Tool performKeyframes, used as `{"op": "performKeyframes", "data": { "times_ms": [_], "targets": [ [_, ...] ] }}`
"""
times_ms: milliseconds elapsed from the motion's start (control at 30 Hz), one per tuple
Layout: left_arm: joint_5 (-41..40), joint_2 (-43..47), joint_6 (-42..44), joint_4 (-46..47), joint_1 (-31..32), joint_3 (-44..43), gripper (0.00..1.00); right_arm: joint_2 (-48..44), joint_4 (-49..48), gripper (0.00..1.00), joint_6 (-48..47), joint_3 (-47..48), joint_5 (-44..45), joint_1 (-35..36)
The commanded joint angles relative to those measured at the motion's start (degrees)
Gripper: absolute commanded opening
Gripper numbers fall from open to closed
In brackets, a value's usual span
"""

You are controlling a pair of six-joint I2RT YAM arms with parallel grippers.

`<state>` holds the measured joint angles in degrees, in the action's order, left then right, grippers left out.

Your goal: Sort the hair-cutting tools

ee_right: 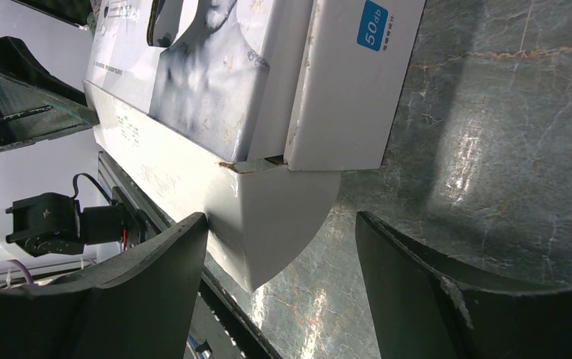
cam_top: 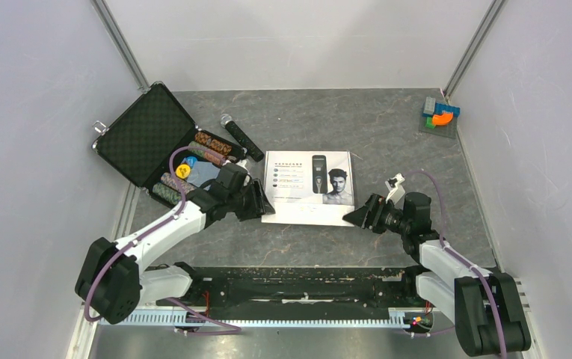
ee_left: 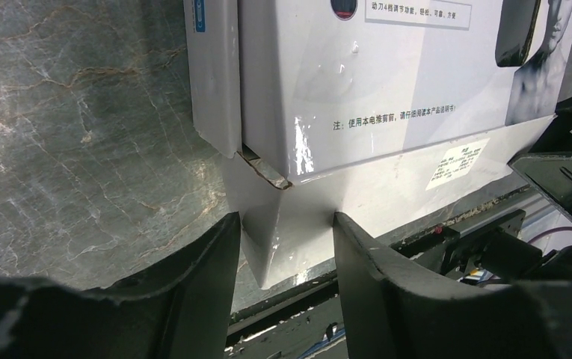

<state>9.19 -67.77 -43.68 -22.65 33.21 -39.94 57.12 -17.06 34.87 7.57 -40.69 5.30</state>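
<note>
Both grippers sit at the near corners of the white clipper box point(cam_top: 309, 187), mid-table beside the open case point(cam_top: 164, 146). Your left gripper point(ee_left: 286, 247) has its fingers closed on the box flap; your right gripper point(ee_right: 283, 250) gapes wide, holding nothing. How far sorting stands, you cannot tell from this.

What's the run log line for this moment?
left end effector: closed on box flap | right end effector: open at flap | clipper box: on table

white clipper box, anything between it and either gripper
Nothing visible does. The left gripper grips the near flap of the white cardboard clipper box, and the right gripper sits open at its other near corner.
</note>
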Motion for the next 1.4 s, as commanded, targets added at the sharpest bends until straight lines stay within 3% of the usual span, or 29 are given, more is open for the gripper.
{"op": "performKeyframes", "data": {
  "times_ms": [0, 467, 767, 1033, 1367],
  "targets": [
    [-0.34, -0.19, 1.85, 1.22, 0.23, -0.46, 0.55, 0.11, -1.68, 0.75, -1.14, 0.84, 0.70, 0.06],
    [-6.05, -4.28, 1.87, 5.40, 0.18, 4.54, 0.56, 0.81, -1.56, 0.75, -3.02, -0.46, 2.15, -0.02],
    [-10.90, -2.84, 4.75, 5.47, 0.19, 5.77, 0.67, -3.24, 3.05, 0.75, -15.04, 0.95, 7.78, 0.04],
    [-12.15, -4.68, 6.05, 13.44, 0.19, 7.83, 0.63, -2.72, -5.65, 0.73, -17.81, -0.08, 9.34, 0.05],
    [-13.14, -6.89, 5.61, 17.11, 0.19, 9.69, 0.57, 10.92, -10.19, 0.53, -15.76, -0.52, 11.05, 0.06]
  ]
}}
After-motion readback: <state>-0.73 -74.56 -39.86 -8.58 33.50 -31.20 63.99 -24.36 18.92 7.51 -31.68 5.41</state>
